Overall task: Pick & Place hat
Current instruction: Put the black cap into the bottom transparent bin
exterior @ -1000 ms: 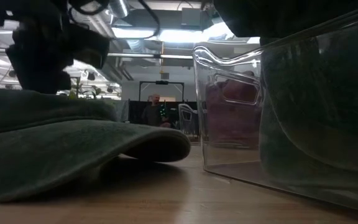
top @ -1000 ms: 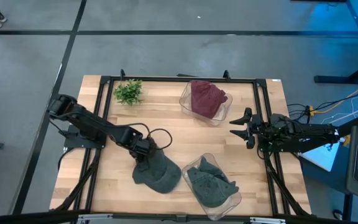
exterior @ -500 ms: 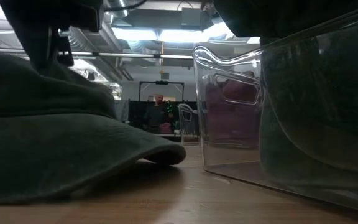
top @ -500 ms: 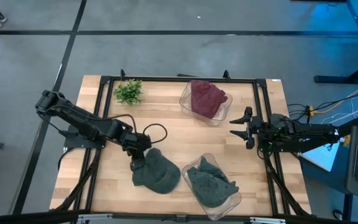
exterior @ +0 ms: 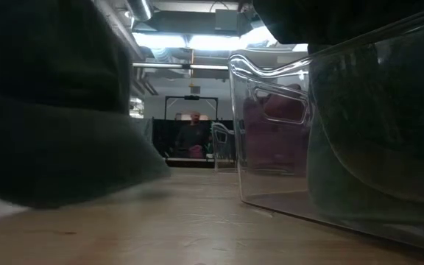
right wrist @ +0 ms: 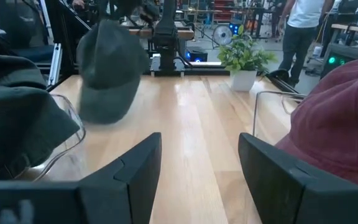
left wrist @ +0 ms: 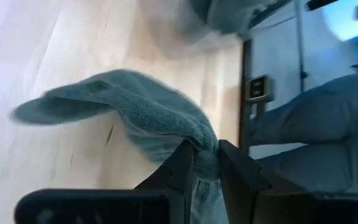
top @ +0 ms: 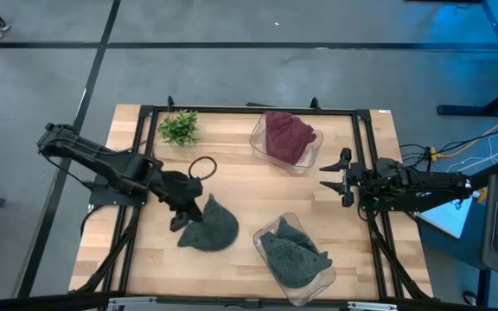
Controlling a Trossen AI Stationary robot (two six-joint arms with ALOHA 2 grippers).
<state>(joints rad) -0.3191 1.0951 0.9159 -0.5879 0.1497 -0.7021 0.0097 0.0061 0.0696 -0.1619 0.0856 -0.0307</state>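
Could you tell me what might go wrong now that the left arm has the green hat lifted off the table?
The left tool pinches only a fold of the green hat, so the fabric could slip free in transit. The clear bin nearest it already holds a green hat, so a second one may catch on the rim or hang over it. The right tool waits open beside the bin with the maroon hat, out of the way.
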